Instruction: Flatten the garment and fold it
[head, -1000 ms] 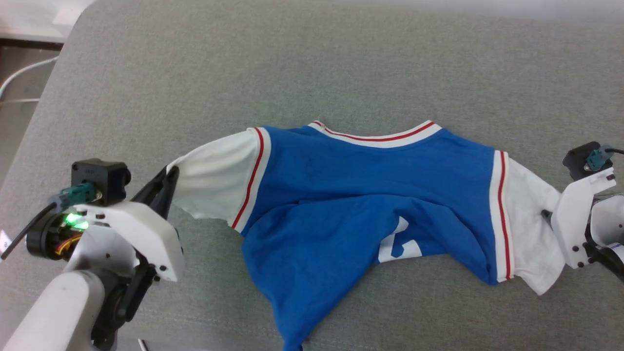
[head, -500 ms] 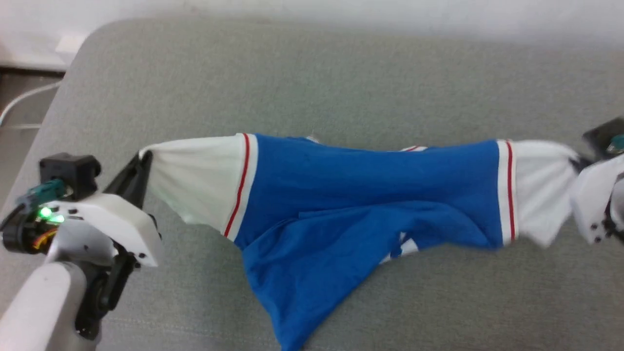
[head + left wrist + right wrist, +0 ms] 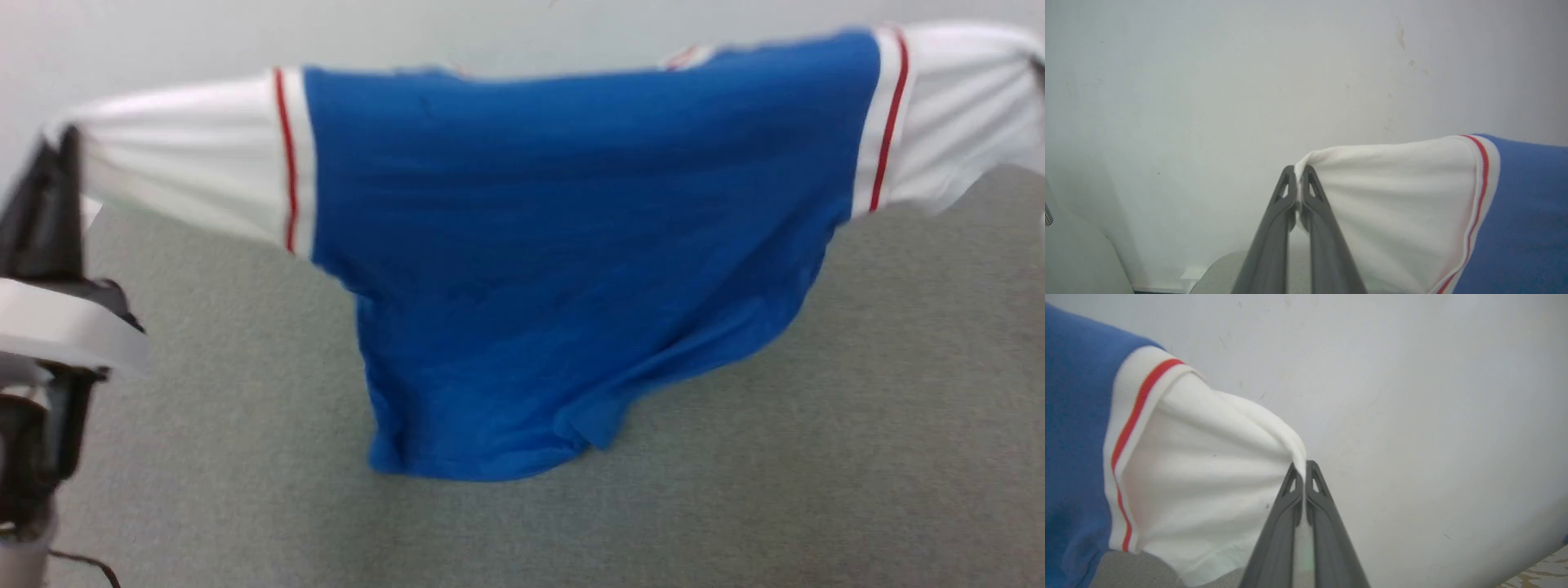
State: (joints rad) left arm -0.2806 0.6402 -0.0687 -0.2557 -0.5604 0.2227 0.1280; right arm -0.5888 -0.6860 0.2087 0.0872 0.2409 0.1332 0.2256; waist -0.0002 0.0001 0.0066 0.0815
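Observation:
The garment (image 3: 571,245) hangs in the air, stretched wide between my two grippers, its plain blue side facing the head camera and the lettering hidden. Its white sleeves with red-striped trim spread to both sides, and the lower hem (image 3: 490,465) dangles just over the grey surface. My left gripper (image 3: 67,143) is at the left edge, shut on the tip of the left sleeve (image 3: 1392,192); the left wrist view shows the left gripper (image 3: 1299,173) pinching the white cloth. The right gripper (image 3: 1305,469) is shut on the edge of the right sleeve (image 3: 1208,473).
A grey fabric-covered table (image 3: 816,490) lies below the shirt. A plain white wall (image 3: 204,41) stands behind it. A thin dark cable (image 3: 82,563) shows at the lower left by my left arm.
Both grippers have risen, lifting the shirt off the table until it hangs taut. The head camera has tilted upward, so the wall now shows.

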